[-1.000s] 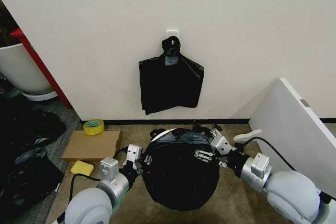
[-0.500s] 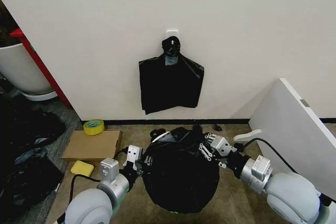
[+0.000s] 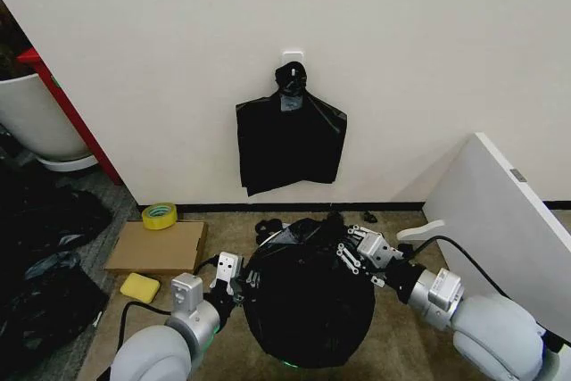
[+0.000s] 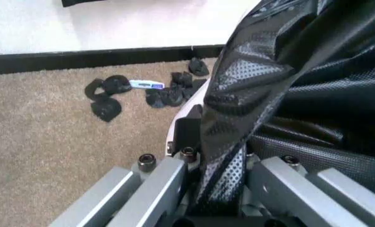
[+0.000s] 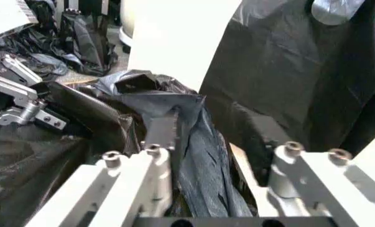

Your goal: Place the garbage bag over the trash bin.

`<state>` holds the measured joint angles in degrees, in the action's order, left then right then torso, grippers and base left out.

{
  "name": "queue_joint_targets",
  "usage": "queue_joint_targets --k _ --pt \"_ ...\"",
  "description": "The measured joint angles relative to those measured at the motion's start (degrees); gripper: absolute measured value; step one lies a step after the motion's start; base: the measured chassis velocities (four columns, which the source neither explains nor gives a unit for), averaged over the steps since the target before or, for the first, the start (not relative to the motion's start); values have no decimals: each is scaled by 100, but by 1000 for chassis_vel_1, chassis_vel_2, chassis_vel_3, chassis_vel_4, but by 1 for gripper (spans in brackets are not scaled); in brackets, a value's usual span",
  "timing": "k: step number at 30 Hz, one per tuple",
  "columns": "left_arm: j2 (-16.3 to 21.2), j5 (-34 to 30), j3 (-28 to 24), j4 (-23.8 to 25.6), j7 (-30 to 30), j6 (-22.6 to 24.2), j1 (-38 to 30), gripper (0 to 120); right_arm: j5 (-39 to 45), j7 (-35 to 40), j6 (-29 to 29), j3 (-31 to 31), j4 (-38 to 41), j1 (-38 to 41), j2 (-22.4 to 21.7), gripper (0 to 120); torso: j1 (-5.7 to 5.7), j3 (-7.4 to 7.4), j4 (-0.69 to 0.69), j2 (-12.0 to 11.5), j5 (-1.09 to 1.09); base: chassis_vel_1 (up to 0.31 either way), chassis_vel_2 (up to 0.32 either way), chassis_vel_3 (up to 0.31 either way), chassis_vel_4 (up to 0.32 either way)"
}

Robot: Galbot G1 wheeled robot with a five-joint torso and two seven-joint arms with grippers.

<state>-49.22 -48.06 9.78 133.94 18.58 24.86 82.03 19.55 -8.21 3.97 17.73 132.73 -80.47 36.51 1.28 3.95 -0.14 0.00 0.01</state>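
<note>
Bag (image 3: 308, 296): glossy black plastic, crinkled, draped over the bin on the carpet (image 3: 401, 354) near the wall; it covers the top and most of the sides.
Bin (image 3: 272, 236): mostly hidden under the bag; a sliver of white rim shows at the far left of the bag top in the head view, and a white edge shows beside the plastic in the left wrist view.
Left gripper (image 3: 234, 280): at the bag's left side, low; in the left wrist view a fold of the bag runs between its fingers (image 4: 151, 185), which are clamped on it.
Right gripper (image 3: 355, 251): at the bag's upper right edge; in the right wrist view bunched bag plastic sits between its fingers (image 5: 148, 177), which stand apart around it.
Bundle (image 3: 290, 136): flat black bags with a knotted top, hanging on the wall from a white hook, above and behind the bin, apart from it.
Scraps (image 4: 153, 92): small black lumps on the carpet by the dark baseboard, behind the bin.
Tape (image 3: 159, 216): yellow roll at the far corner of the cardboard (image 3: 156, 247), left of the bin.
Sponge (image 3: 140, 286): yellow, just beside the cardboard's near edge.
Board (image 3: 500, 220): white, tilted, at the right, well apart from the bag.
Pot (image 3: 31, 118): large white, at the left edge.
</note>
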Motion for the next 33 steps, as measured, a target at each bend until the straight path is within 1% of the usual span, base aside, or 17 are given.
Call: queue_joint_targets --k 1,4,5,6,8,9,13,14,15,16,17,18,25,33 --pt "0 0 0 0 0 0 0 0 0 0 0 0 0 0 0 34 0 0 0 0 0 0 0 0 0" --pt "5 -23 1 0 3 8 -11 0 -11 -3 -61 4 13 -3 -11 44 0 0 0 0 0 0 0 0 0" --pt "5 -41 1 0 8 13 -15 0 -17 -4 -70 6 19 -3 -14 42 0 0 0 0 0 0 0 0 0" --pt "5 -65 1 0 12 21 -17 0 -22 -4 -95 6 19 -3 -20 37 0 0 0 0 0 0 0 0 0" --pt "4 -70 1 0 13 23 -17 0 -23 -5 -103 6 19 -3 -23 36 0 0 0 0 0 0 0 0 0" --pt "4 -77 1 0 14 27 -16 0 -27 -9 -116 6 10 -3 -29 29 0 0 0 0 0 0 0 0 0" --pt "4 -83 1 6 14 35 -13 0 -40 -21 -119 -1 -19 1 -46 14 0 0 0 0 0 0 0 0 0" --pt "4 -83 1 15 13 37 -10 0 -42 -31 -122 -4 -21 2 -46 7 0 0 0 0 0 0 0 0 0" --pt "4 -84 1 16 13 37 -9 0 -42 -33 -123 -4 -22 2 -47 7 0 0 0 0 0 0 0 0 0" --pt "4 -84 1 18 13 37 -5 0 -43 -47 -129 -7 -23 2 -46 3 0 0 0 0 0 0 0 0 0" --pt "4 -84 1 18 13 37 -5 0 -43 -47 -129 -7 -23 2 -46 3 0 0 0 0 0 0 0 0 0" --pt "3 -84 4 21 13 39 6 0 -43 -68 -142 -9 -26 -2 -47 0 0 0 0 0 0 0 0 0 0" --pt "-9 -74 9 58 -2 43 33 0 -20 -133 -175 -20 -32 -34 -64 0 0 0 0 0 0 0 0 0 0" --pt "29 162 42 123 -161 37 182 0 501 178 11 -5 72 93 -65 0 0 0 0 0 0 0 0 0 0"
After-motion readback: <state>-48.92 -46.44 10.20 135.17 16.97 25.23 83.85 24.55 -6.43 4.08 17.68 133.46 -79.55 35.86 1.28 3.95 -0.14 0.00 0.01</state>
